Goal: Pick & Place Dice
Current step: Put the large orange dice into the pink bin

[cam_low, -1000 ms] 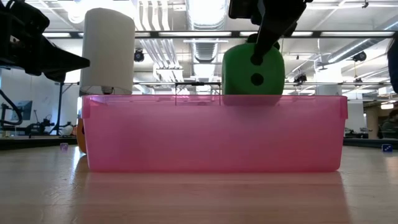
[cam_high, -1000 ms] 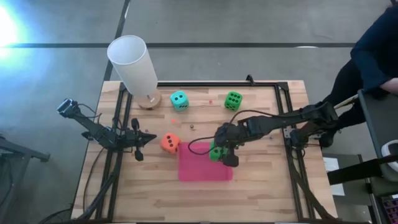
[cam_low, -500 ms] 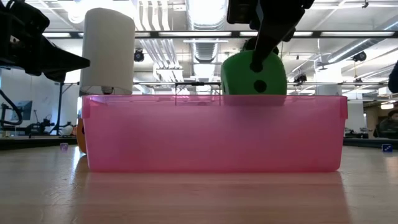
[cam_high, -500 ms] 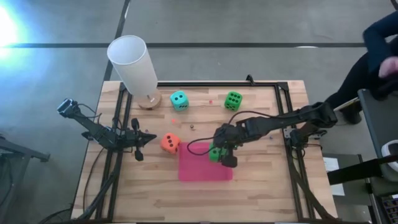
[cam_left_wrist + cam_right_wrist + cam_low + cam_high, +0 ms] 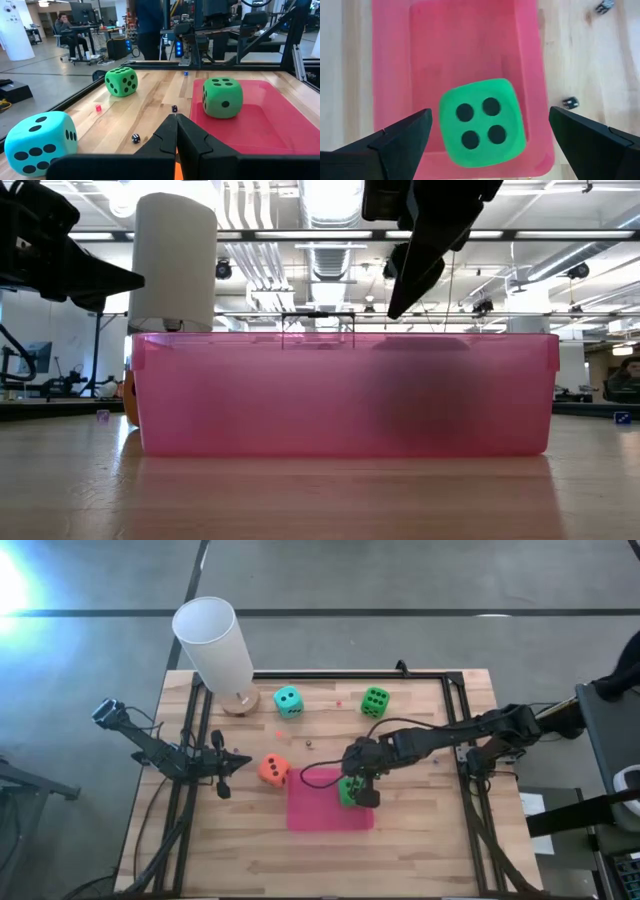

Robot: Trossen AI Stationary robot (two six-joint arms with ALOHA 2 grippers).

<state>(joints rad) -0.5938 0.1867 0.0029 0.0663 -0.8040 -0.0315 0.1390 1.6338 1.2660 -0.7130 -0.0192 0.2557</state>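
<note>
One green die (image 5: 482,122) lies inside the pink bin (image 5: 318,815), resting on the bin's floor (image 5: 222,97); through the bin's wall it shows only as a dark patch (image 5: 420,395). My right gripper (image 5: 490,116) hangs open above it, pointing steeply down, one finger on either side and clear of the die. On the wood lie the orange die (image 5: 272,770), the teal die (image 5: 288,701) and another green die (image 5: 375,701). My left gripper (image 5: 176,125) waits shut at the table's left, held level.
A tall white cylinder on a round wooden foot (image 5: 215,645) stands at the far left corner. Two tiny dark dice (image 5: 136,138) lie on the wood between the bin and the teal die. A black cable loops by the bin's far edge (image 5: 318,775).
My right gripper has let go of the green die. The die hung at the height of the bin's rim and has dropped onto the bin's floor. The gripper has stayed above the bin.
</note>
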